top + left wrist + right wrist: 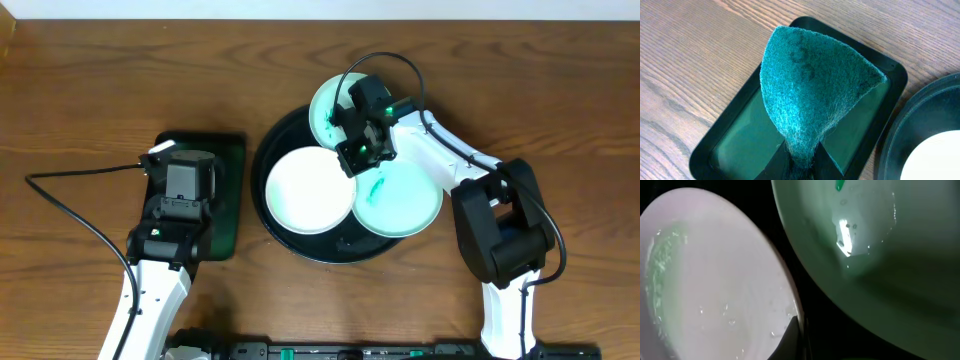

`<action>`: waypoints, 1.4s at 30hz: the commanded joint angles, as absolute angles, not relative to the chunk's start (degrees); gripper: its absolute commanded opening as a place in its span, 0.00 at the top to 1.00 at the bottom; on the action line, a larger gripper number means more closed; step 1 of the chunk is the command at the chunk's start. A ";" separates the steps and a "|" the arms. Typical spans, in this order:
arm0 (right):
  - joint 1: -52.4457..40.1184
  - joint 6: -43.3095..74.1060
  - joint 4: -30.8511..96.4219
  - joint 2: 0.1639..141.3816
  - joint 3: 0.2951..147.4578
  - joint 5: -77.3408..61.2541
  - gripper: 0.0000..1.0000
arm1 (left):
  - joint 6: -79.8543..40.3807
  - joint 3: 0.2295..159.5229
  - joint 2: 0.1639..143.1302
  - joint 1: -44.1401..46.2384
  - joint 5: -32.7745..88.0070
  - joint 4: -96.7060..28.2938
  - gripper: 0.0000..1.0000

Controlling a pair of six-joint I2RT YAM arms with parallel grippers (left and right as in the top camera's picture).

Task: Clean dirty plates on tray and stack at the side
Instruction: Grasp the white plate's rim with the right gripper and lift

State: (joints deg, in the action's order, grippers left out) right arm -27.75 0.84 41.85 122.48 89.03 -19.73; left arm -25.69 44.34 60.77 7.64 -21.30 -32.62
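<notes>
The round black tray [268,215] holds three plates. A white plate [300,190] lies at its left. A mint plate [410,205] with a green smear lies at its right. A third plate [328,105] leans over the far rim. My right gripper [358,152] is at the white plate's far right edge. In the right wrist view its jaws [800,327] pinch the rim of the white plate [715,280], beside the mint plate [880,255]. My left gripper [801,162] is shut on a teal scouring pad [810,85].
My left gripper [185,160] hovers over a small rectangular black tray with a green inside [228,205], left of the round tray. That tray also shows in the left wrist view [720,145], with the round tray's rim [915,110] at the right. Wooden table all round.
</notes>
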 commanded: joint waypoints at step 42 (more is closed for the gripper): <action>-57.52 -29.69 31.16 103.28 89.30 66.41 0.99 | -26.22 44.36 61.08 7.40 -21.63 -31.92 0.92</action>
